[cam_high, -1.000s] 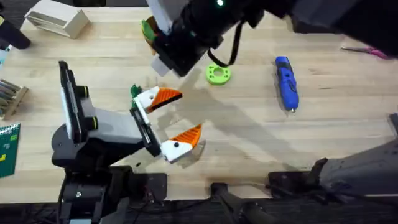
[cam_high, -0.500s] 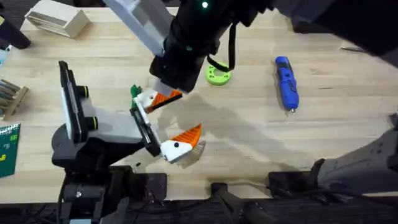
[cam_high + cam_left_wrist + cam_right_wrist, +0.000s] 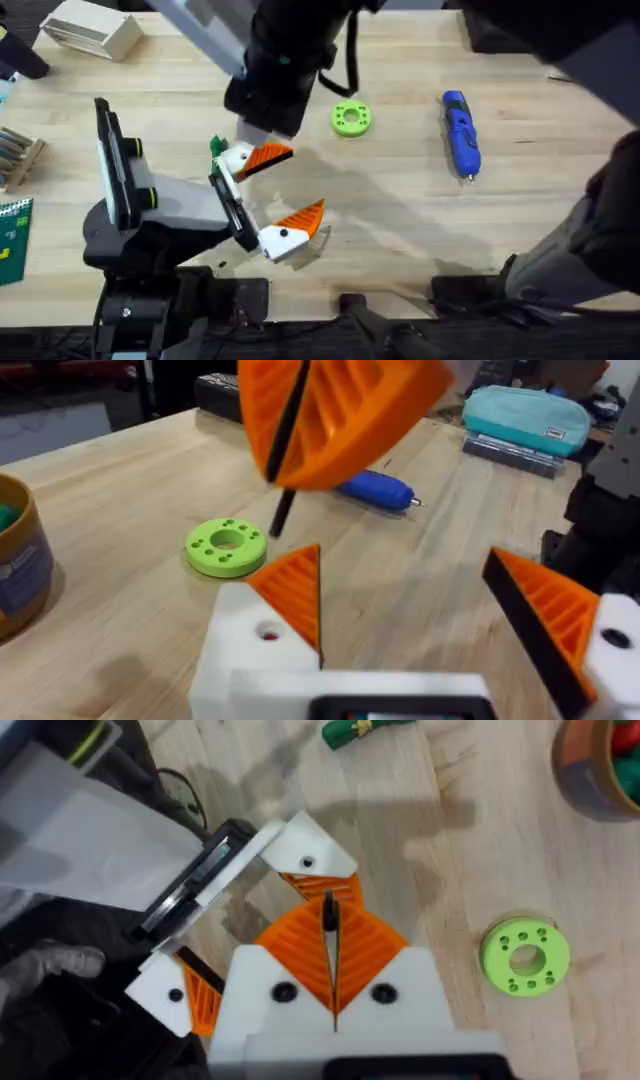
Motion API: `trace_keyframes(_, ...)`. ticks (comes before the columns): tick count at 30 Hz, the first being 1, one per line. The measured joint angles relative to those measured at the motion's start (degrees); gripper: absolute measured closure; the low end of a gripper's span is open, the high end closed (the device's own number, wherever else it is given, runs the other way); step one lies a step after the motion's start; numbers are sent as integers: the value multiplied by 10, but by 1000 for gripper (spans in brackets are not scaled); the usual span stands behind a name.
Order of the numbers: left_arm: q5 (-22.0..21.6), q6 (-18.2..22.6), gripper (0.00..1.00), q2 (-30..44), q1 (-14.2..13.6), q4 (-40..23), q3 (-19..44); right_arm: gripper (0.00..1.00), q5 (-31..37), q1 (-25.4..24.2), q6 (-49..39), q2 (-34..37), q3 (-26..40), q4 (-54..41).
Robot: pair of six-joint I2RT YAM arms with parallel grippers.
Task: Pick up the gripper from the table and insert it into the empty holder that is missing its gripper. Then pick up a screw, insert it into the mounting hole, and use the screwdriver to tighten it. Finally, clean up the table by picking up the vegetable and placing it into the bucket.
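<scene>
My left gripper [image 3: 305, 180] [image 3: 400, 560] rests open on the table. Its far white finger is the holder [image 3: 240, 160] [image 3: 250, 650] [image 3: 305, 850], with the orange gripper wedge [image 3: 268, 156] [image 3: 295, 585] seated in it. The mounting hole [image 3: 268, 632] [image 3: 308, 862] shows in that block. My right gripper [image 3: 328, 915] [image 3: 290, 475] hovers just above that hole, shut on a thin dark screw [image 3: 283, 512] pointing down. The blue screwdriver [image 3: 460, 130] [image 3: 375, 488] lies to the right. The dark-green vegetable [image 3: 216, 146] [image 3: 365, 730] lies beside the holder. The bucket [image 3: 600, 770] [image 3: 20, 560] stands beyond it.
A bright green ring disc [image 3: 351, 118] [image 3: 227, 547] [image 3: 525, 953] lies between holder and screwdriver. A white box [image 3: 90, 30] sits at the back left. A green circuit board [image 3: 12, 240] and wooden pieces [image 3: 15, 155] lie at the left edge. A teal pouch [image 3: 525, 420] lies far off.
My right arm has swung left and come down from beside the bucket to just over the holder finger. The left arm has stayed still.
</scene>
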Motion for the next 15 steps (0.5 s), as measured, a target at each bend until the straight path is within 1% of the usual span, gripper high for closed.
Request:
trace_keyframes(4,0,0,15,0,0,0,0,995,4,12,-15,15,1,-5)
trace_keyframes(15,0,0,15,0,0,0,0,995,7,23,-37,14,1,7)
